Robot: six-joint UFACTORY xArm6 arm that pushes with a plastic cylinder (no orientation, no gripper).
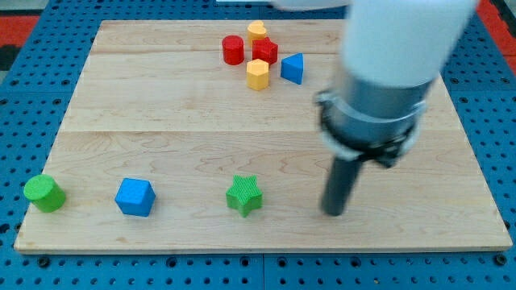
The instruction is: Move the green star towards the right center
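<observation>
my tip (333,213) bare, right of green star (244,196) — apart

The surface (161,121) is pale wood with a fine straight grain, joined from long boards, and its finish looks smooth and matt. It lies on a blue perforated sheet (24,97) that looks like plastic or painted metal; which one cannot be told. The green star (244,196) has a ribbed, layered skin like matt plastic. The blue cube (134,197) looks smooth with a faint sheen. The rod above my tip (333,213) is dark and matt.
</observation>
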